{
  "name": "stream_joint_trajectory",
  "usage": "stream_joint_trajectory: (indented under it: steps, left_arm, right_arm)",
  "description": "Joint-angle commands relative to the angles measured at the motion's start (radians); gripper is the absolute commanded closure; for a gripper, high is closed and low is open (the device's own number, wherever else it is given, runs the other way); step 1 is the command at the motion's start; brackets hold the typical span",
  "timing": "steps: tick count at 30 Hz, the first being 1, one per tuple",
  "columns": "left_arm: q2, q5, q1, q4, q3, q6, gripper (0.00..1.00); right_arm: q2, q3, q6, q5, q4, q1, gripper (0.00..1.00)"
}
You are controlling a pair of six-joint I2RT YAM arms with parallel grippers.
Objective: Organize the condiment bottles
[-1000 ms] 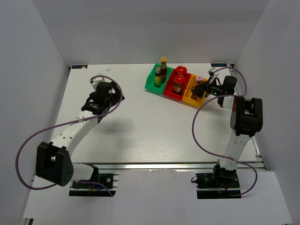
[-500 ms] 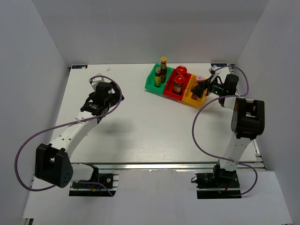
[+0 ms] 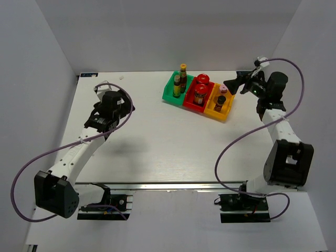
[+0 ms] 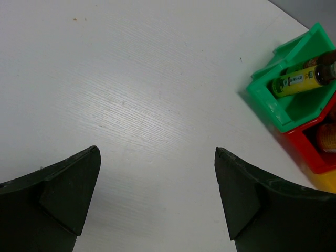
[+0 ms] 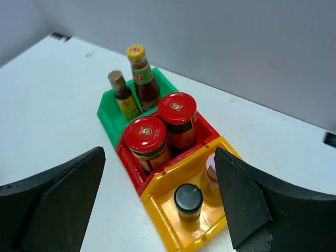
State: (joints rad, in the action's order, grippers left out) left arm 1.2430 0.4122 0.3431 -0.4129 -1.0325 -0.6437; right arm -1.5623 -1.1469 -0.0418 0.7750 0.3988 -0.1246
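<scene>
All the condiment bottles stand in three bins at the back right. Two slim bottles (image 5: 137, 65) (image 5: 122, 92) are in the green bin (image 3: 169, 94). The red bin (image 3: 192, 105) holds two red-lidded jars (image 5: 145, 137) (image 5: 177, 111). In the yellow bin (image 3: 215, 113) are the black-capped shaker (image 5: 188, 199) and the pink-capped bottle (image 5: 211, 168). My right gripper (image 3: 233, 84) (image 5: 160, 152) hangs open and empty, above and to the right of the yellow bin. Far to the left, my left gripper (image 3: 125, 107) (image 4: 157, 150) is open over bare table.
The left wrist view catches the green bin (image 4: 273, 105) with a yellow-labelled bottle (image 4: 296, 80) and a corner of the red bin (image 4: 310, 152). White walls close in the table at the back and on both sides.
My right gripper opened at the yellow bin, leaving the black-capped shaker there, then rose and drew back to the right. The left arm shifted slightly.
</scene>
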Motion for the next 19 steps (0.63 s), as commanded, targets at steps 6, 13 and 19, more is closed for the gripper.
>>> stream_joint_trajectory:
  steps: [6, 13, 19]
  left_arm:
    - [-0.168, 0.039, -0.009, 0.020, 0.078, 0.047, 0.02]
    - [-0.180, -0.050, -0.036, 0.094, 0.130, 0.076, 0.02]
    - [-0.169, -0.087, -0.079, 0.088, 0.140, 0.072, 0.02]
  right_arm:
    - [0.470, 0.352, -0.228, -0.596, -0.188, -0.007, 0.11]
    - [0.771, 0.584, -0.336, -0.867, -0.387, -0.009, 0.11]
    - [0.869, 0.615, -0.339, -0.911, -0.391, -0.009, 0.11]
